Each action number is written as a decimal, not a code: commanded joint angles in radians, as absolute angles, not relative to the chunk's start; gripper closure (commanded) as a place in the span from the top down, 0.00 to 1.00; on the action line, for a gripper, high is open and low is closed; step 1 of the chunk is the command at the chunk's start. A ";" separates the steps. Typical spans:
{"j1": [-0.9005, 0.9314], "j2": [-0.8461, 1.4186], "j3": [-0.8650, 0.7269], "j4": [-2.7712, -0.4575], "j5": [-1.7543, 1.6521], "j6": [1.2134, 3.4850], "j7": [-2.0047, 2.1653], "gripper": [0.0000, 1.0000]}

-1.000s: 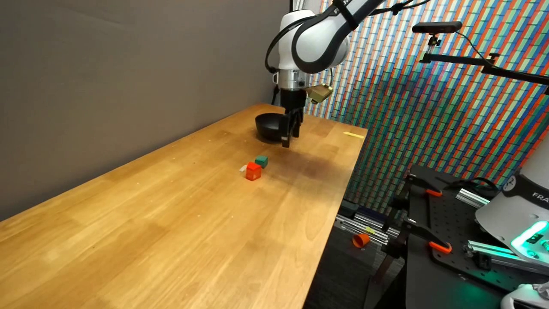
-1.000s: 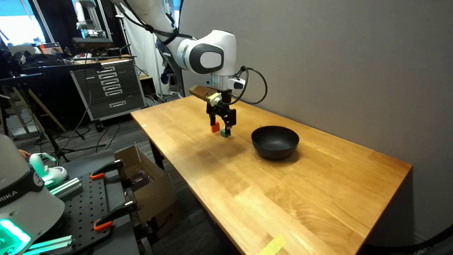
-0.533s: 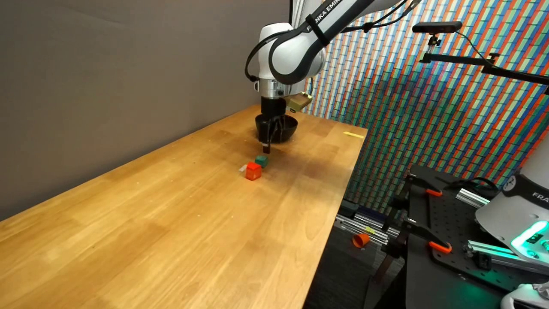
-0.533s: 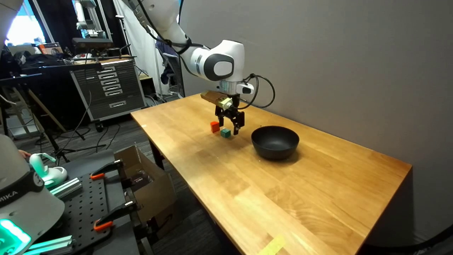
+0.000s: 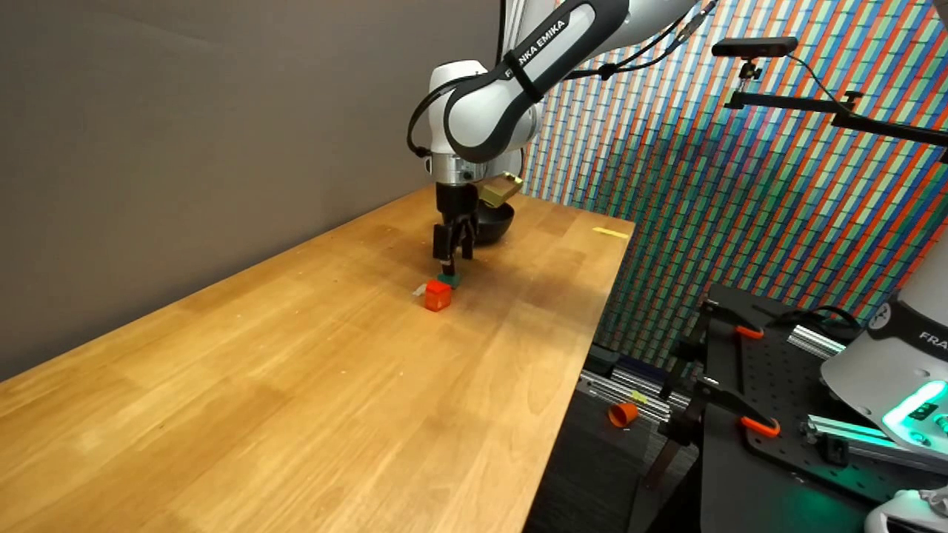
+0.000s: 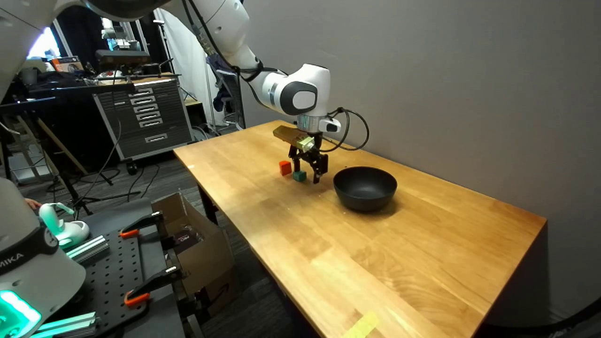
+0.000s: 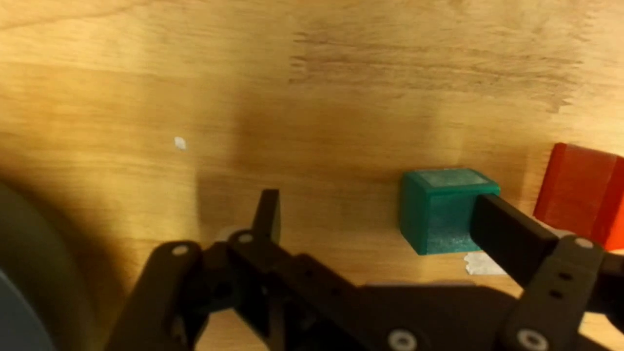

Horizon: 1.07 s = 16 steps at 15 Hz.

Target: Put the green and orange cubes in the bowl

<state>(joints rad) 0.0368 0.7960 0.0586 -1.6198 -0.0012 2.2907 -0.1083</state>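
Observation:
The green cube rests on the table, and it shows in both exterior views. The orange-red cube sits close beside it, on the side away from the bowl. The black bowl stands apart from the cubes; my arm partly covers it in an exterior view, and its edge shows in the wrist view. My gripper points down, wide open and empty, low by the green cube. In the wrist view one finger overlaps the green cube's edge; I cannot tell whether they touch.
A small pale scrap lies by the cubes. A grey wall runs along the table's back edge. Yellow tape marks the tabletop. The bowl lies on the other finger's side.
My open gripper has come down and shifted toward the wall, so one finger now stands by the green cube. The cubes and the bowl have not moved.

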 commanded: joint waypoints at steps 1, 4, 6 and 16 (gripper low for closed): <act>0.042 0.837 0.071 -1.531 0.001 2.227 -0.110 1.00; 0.049 0.836 0.080 -1.517 0.006 2.206 -0.108 1.00; 0.055 0.832 0.086 -1.518 0.009 2.197 -0.103 1.00; 0.070 0.824 0.087 -1.544 0.001 2.215 -0.104 0.73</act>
